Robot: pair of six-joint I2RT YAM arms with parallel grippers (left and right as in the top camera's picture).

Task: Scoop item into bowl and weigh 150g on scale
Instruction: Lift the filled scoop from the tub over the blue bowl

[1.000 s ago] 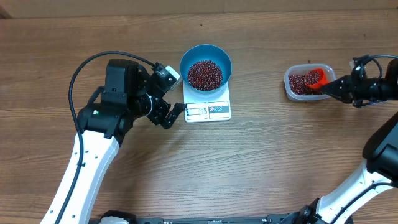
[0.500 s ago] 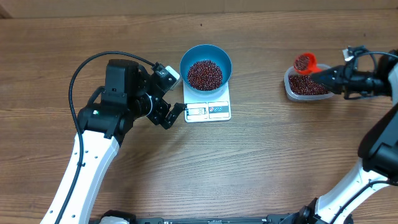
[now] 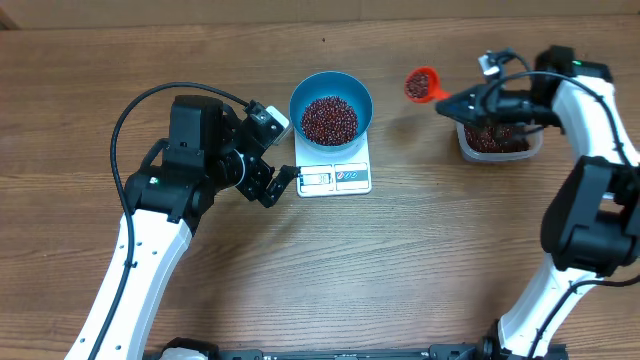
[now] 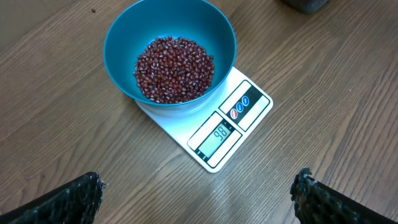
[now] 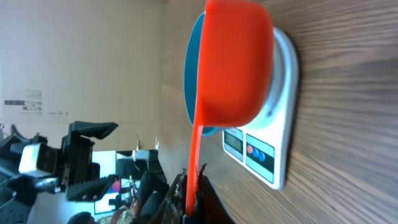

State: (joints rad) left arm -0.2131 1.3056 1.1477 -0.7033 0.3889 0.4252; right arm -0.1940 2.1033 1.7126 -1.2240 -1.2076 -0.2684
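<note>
A brown wood-grain worktop (image 3: 420, 250) fills my overhead feed. Toward 12 o'clock from its centre sits the small flat white rectangular kitchen scale (image 3: 335, 178). Its display and blue-marked buttons run along the 6 o'clock edge. The round bright blue plastic bowl (image 3: 303, 98) stands on the scale's platform and covers its 12 o'clock half. Inside the bowl, small dark red-brown beans (image 3: 329, 119) form a maroon heap across the bottom. On my left wrist feed I read the display as 98.

My left end effector (image 3: 282, 152) hangs just beside the scale at 9 o'clock, its jaws spread wide and holding nothing. The wrist feed shows one dark fingertip (image 4: 81, 194) in each lower corner, with the bowl and scale between them up ahead.

My right end effector (image 3: 450, 103) is clamped tight on the handle of a small orange-red plastic scoop (image 3: 421, 84). The scoop is above bare wood at roughly 3 o'clock from the bowl, clear of it, with dark beans visible in its cup. At 4 o'clock from the scoop lies a clear rounded-rectangular plastic tub (image 3: 464, 145). It holds more beans and is partly hidden under the right arm. From the right wrist I see the scoop's underside against the bowl and scale.
</note>
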